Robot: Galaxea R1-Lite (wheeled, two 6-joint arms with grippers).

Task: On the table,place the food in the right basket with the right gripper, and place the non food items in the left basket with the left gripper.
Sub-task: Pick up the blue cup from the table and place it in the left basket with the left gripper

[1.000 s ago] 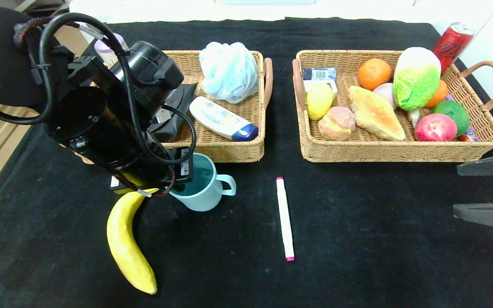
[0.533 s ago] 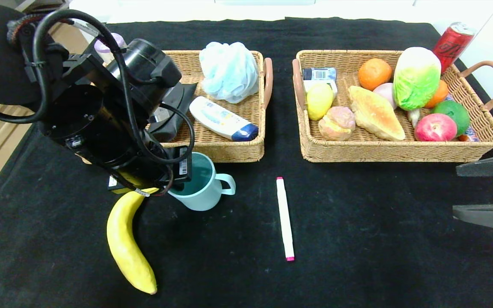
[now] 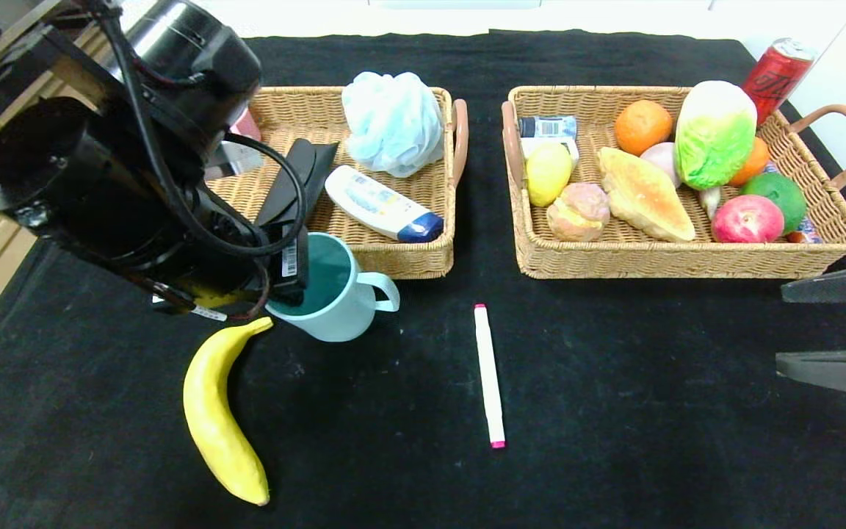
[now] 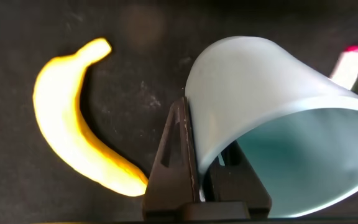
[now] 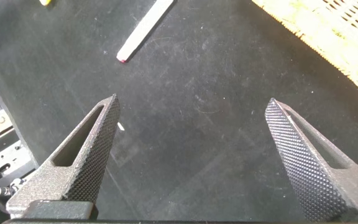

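My left gripper [image 4: 197, 143] is shut on the rim of the pale teal mug [image 3: 335, 297], one finger outside the wall and one inside. The mug [image 4: 272, 112] hangs tilted just above the black table [image 3: 614, 411], in front of the left basket [image 3: 393, 258]. The yellow banana [image 3: 217, 419] lies on the cloth below the left wrist. Mid-table lies the white marker [image 3: 489, 375] with pink ends. My right gripper [image 3: 783, 327] is open at the right edge, over bare cloth [image 5: 191, 106]. The right basket [image 3: 687, 261] holds the orange [image 3: 642, 125] and the cabbage [image 3: 713, 132].
In the left basket lie a blue bath sponge [image 3: 392, 121], a white lotion bottle [image 3: 382, 204] and a black object [image 3: 294, 184]. A bread loaf [image 3: 643, 195], a red apple [image 3: 746, 219] and other foods crowd the right basket. A red can [image 3: 775, 73] leans in its back right corner.
The left arm has risen, carrying the mug up off the cloth. The banana's tip is now uncovered. The right arm has not moved.
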